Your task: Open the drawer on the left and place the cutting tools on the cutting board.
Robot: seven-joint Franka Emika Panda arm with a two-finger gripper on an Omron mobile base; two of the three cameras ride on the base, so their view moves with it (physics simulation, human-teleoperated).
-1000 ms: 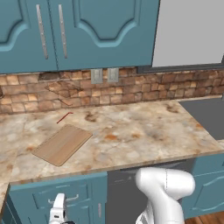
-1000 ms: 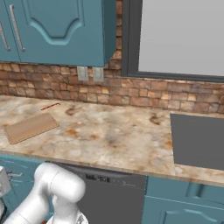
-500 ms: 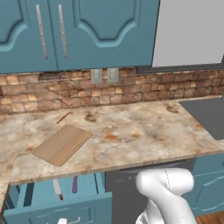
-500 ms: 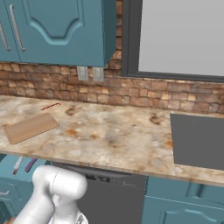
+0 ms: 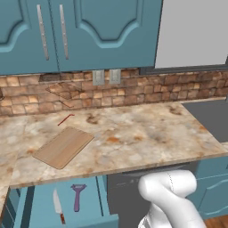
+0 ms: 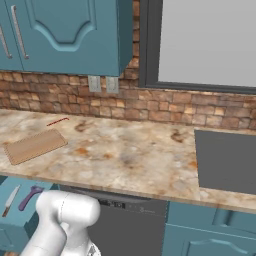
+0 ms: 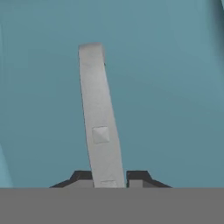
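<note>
Claw (image 7: 109, 177) grips flat silver handle (image 7: 99, 118)

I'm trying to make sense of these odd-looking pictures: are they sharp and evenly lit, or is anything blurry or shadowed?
Left base view: flat, even light, no glare; the knife and peeler in the open drawer look small but clear. Right base view: same soft light, with shade under the counter edge. Hand view: so close that the silver handle looks soft and grainy between the dark fingers.
</note>
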